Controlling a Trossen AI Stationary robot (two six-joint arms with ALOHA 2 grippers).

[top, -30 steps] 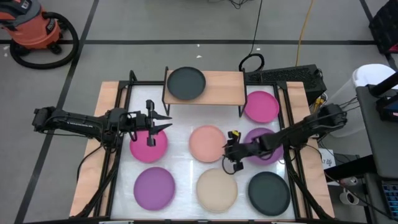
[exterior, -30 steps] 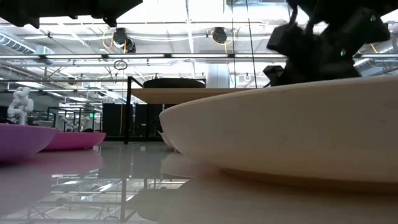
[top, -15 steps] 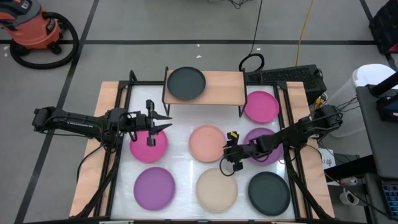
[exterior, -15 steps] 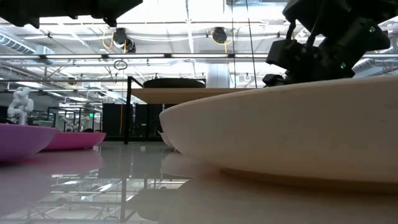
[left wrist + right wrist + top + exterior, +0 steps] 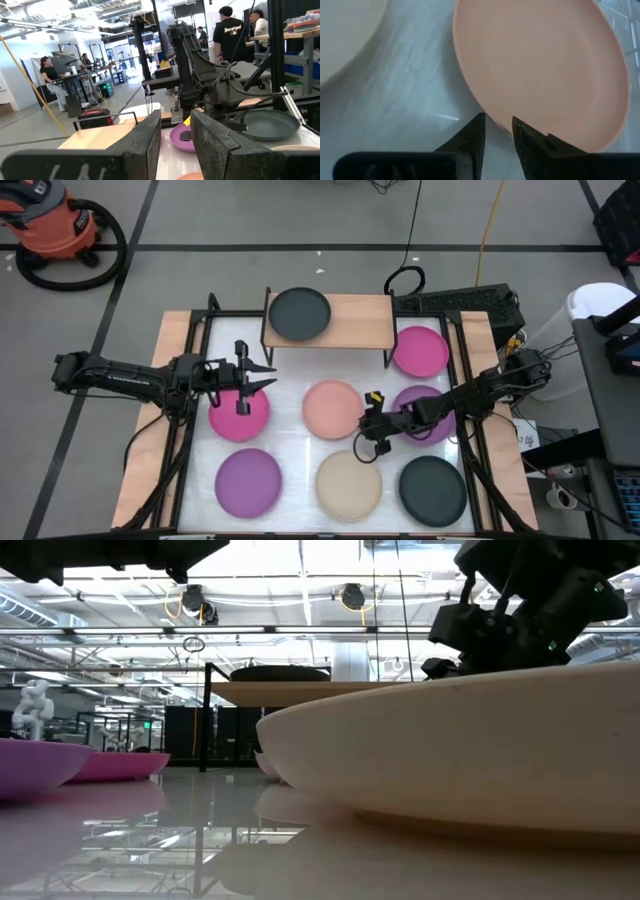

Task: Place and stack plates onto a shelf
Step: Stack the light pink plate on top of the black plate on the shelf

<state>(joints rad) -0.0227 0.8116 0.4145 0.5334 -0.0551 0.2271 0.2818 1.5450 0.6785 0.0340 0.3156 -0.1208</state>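
Note:
In the high view my right gripper [image 5: 365, 435] hangs low between the salmon pink plate [image 5: 335, 410] and the beige plate [image 5: 348, 483]. In the right wrist view it [image 5: 497, 122] is narrowly open, with its fingertips on either side of the salmon plate's rim [image 5: 487, 116]; I see no touch. My left gripper [image 5: 262, 373] waits, narrowly open, above the far edge of a hot pink plate [image 5: 238, 415]. A dark grey plate [image 5: 299, 313] lies flat on the left half of the shelf [image 5: 355, 322].
Flat on the white board lie another hot pink plate [image 5: 420, 350], a purple plate [image 5: 425, 420] under my right arm, a second purple plate [image 5: 248, 480] and a dark grey plate [image 5: 432, 488]. The shelf's right half is bare wood. People stand in the room beyond.
My right gripper has come down a little toward the table beside the salmon plate, then held still. No plate has moved.

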